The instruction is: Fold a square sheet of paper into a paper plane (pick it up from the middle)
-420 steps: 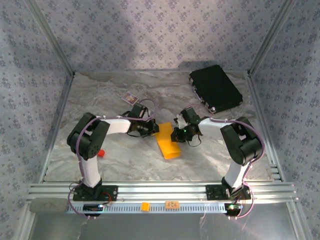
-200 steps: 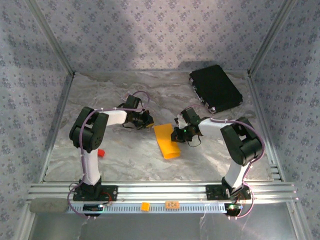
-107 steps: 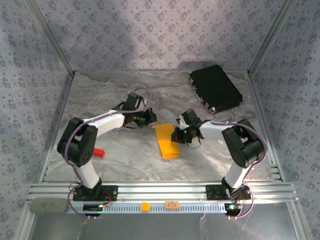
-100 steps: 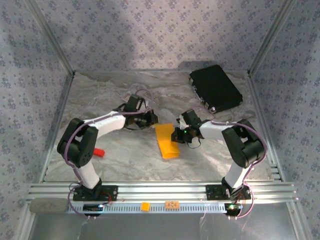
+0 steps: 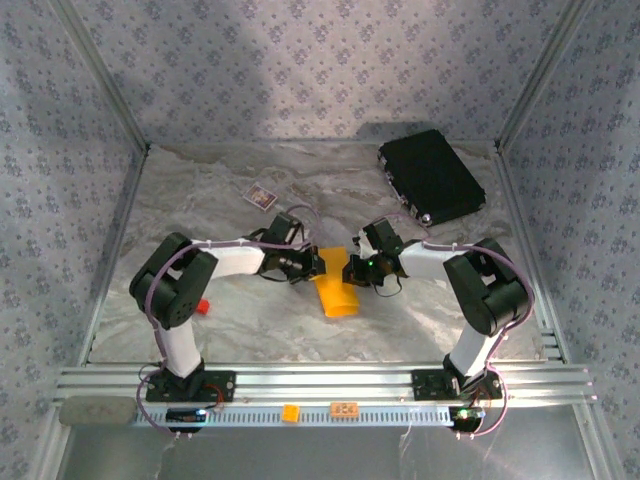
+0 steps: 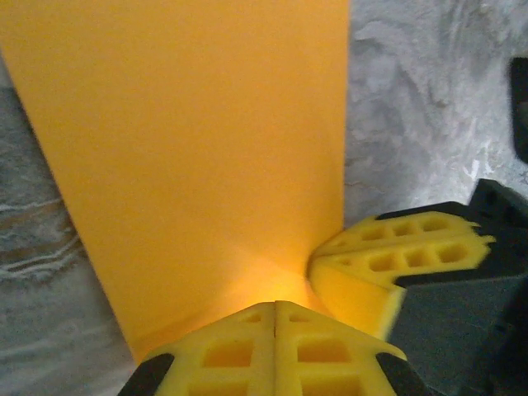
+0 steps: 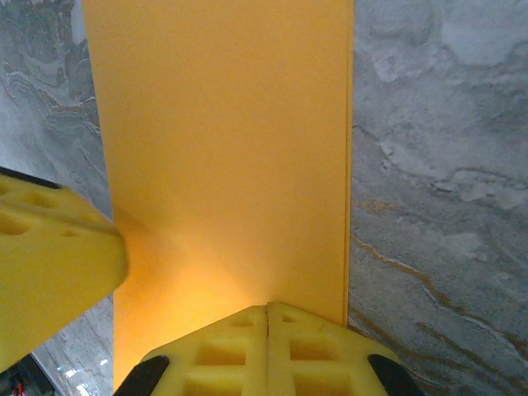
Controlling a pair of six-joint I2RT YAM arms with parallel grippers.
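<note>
Top external view has the folded sheet of paper [image 5: 337,288] lying mid-way across the table [image 5: 250,325], long axis running far to near, with the left gripper [image 5: 312,264] and right gripper [image 5: 356,268], both pinched shut, flanking its far end, equally near.

Lab test cell, patterned backdrop walls [image 5: 300,70], aluminium rails [image 5: 320,378]

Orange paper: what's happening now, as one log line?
folded orange paper: lying on table | left gripper: shut, tips on paper | right gripper: shut, tips on paper, beside left
</note>
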